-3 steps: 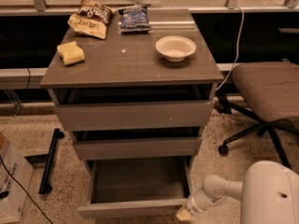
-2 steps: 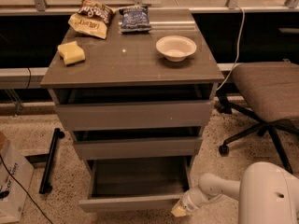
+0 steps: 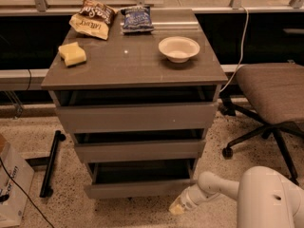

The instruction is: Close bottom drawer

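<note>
From my station, the bottom drawer (image 3: 137,189) sits lowest in the bench (image 3: 128,63), just above the speckled floor. It is out a little way. A dark strip of its inside shows between its front and the middle drawer (image 3: 140,150) above. Its long axis runs left to right across the view, level with the floor. The plain flat front faces out towards the camera, and its box runs back into the bench. The front stands a little proud of the middle drawer and the top drawer (image 3: 137,118), which also show dark gaps over their fronts.

The end effector (image 3: 177,207) is low at the right end of the bottom drawer's front, just below and in front of its lower right corner. It comes in from the right on the white arm (image 3: 223,186) and points left and slightly down. It is clenched, but I cannot tell whether it touches the front.

On the bench top there is a white bowl (image 3: 179,48) towards the right. A blue bag (image 3: 137,19) and a brown bag (image 3: 93,18) lie at the back, and a yellow sponge (image 3: 72,54) is at the left. A chair (image 3: 270,91) stands to the right of the bench.
</note>
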{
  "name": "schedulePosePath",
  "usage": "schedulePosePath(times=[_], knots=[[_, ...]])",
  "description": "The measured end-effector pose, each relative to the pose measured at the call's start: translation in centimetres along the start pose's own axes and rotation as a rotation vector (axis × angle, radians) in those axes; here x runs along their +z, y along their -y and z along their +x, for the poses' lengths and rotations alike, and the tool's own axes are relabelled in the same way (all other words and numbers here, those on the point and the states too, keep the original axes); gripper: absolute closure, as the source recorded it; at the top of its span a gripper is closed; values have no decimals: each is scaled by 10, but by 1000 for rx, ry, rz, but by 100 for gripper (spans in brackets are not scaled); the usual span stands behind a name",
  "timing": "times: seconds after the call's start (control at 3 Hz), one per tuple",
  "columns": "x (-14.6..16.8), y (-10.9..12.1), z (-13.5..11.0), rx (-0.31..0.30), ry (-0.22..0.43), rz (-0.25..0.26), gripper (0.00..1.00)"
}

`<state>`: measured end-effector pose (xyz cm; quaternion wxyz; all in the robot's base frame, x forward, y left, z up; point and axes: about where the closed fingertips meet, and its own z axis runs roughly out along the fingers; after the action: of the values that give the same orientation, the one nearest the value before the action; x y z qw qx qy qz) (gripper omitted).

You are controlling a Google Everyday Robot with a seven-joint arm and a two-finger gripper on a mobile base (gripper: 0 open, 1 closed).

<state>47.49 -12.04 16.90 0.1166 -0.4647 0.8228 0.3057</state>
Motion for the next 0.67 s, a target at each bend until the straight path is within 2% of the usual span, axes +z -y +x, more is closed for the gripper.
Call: schedulePosePath(times=[0.33, 0.67], knots=[[-1, 20, -14, -26, 30, 76, 100], [-10, 59, -37, -71, 67, 167, 100]])
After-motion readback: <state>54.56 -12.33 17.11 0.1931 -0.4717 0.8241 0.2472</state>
